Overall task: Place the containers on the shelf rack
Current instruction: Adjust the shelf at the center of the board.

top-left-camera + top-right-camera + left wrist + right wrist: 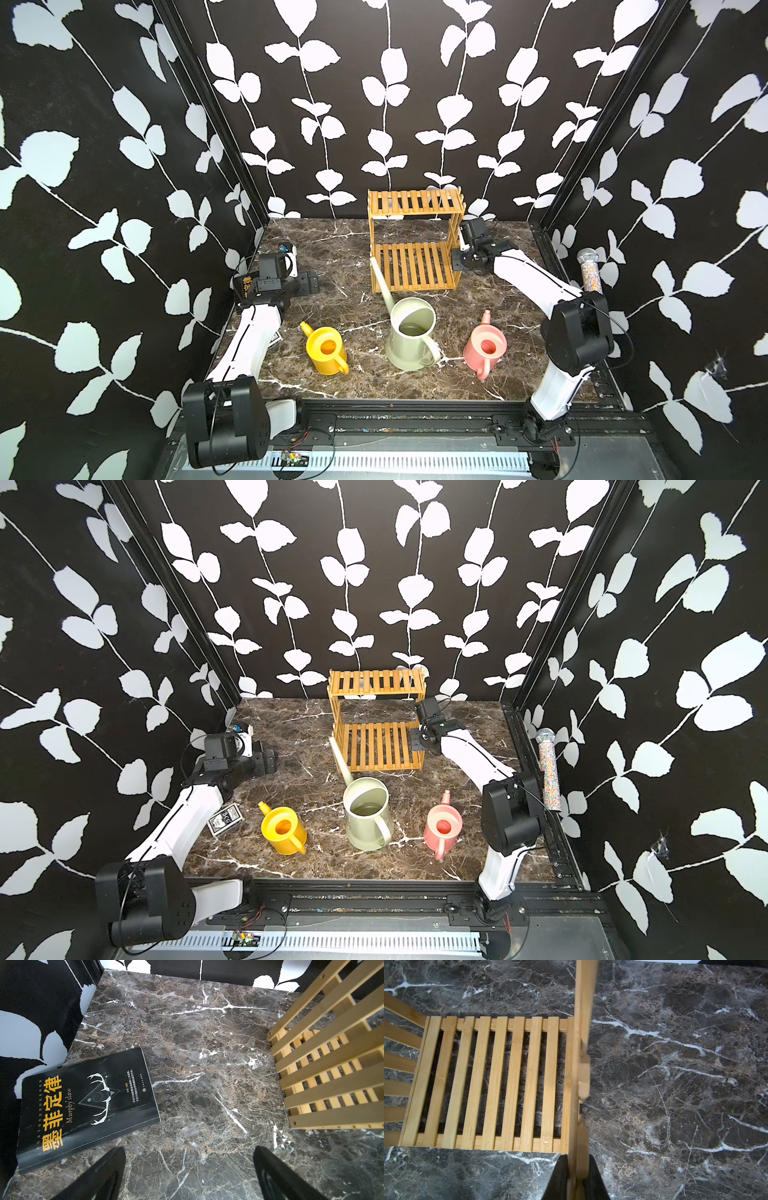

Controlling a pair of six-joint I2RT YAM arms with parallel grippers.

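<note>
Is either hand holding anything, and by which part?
The right hand clamps the shelf rack by its side panel; the left hand is open and empty.

Three cans [284, 829] [368, 818] [442, 827], one rack [376, 693], book [87, 1105], microphone [549, 771]

I see black walls [353, 137] printed with white leafy vines on three sides, and a dark brown marble tabletop [332, 257] veined white.

A dark brown marble-patterned tabletop with white veins [332, 257] fills the centre of both top views. A black paperback book with yellow characters and a white antler drawing [87, 1105] lies flat on it beside the wall. A small black box with white ornate print [224, 818] sits at lower left. A glittery, silver-headed microphone [589, 270] stands at the right edge. The walls wear black wallpaper with white leaf vines [386, 83].
</note>
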